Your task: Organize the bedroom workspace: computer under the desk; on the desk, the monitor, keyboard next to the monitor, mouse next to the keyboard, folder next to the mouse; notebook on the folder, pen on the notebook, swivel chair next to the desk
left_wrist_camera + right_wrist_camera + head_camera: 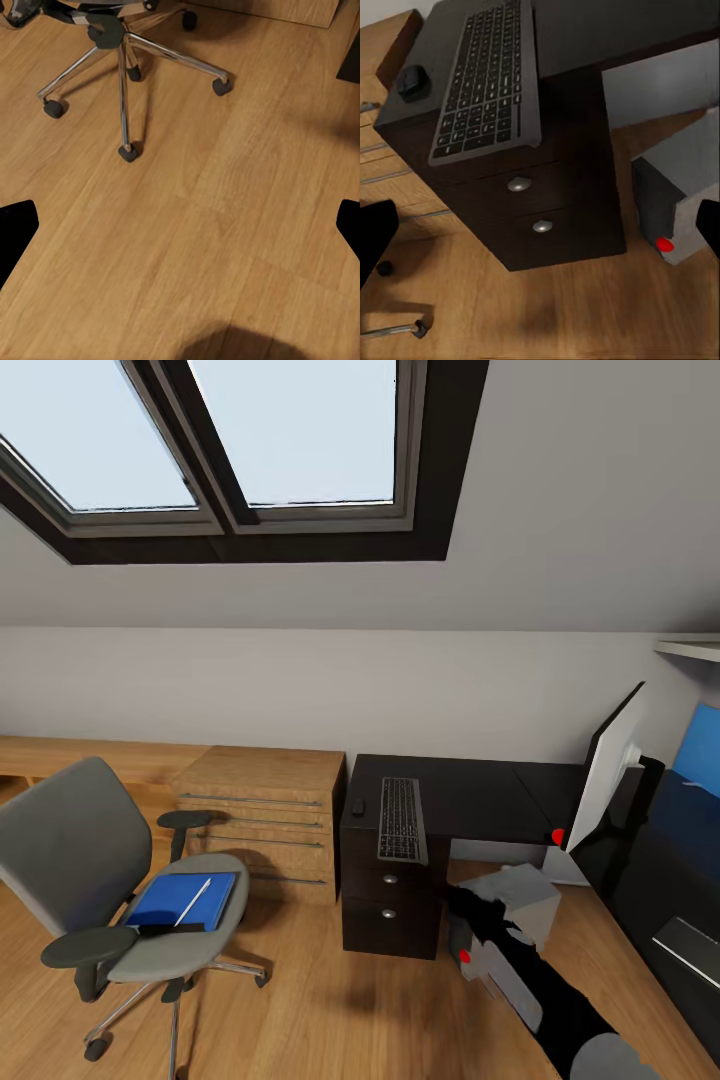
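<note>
Sitting on the desk [470, 790], the keyboard [402, 819] and the mouse [358, 807] are found side by side near its left end, so those two jobs look done. The monitor [610, 765] is seen at the right end of the desk, standing up. The computer [528, 905] is seen on the floor just in front of the desk, not tucked under yet. Left of the desk, the swivel chair [95, 880] is kept apart, with the folder [183, 900] laid flat on its seat and the pen [193, 901] on top. In the right wrist view the right gripper [540, 232] is spread wide. The left gripper [180, 225] is spread wide too, over bare floor by the chair's legs.
</note>
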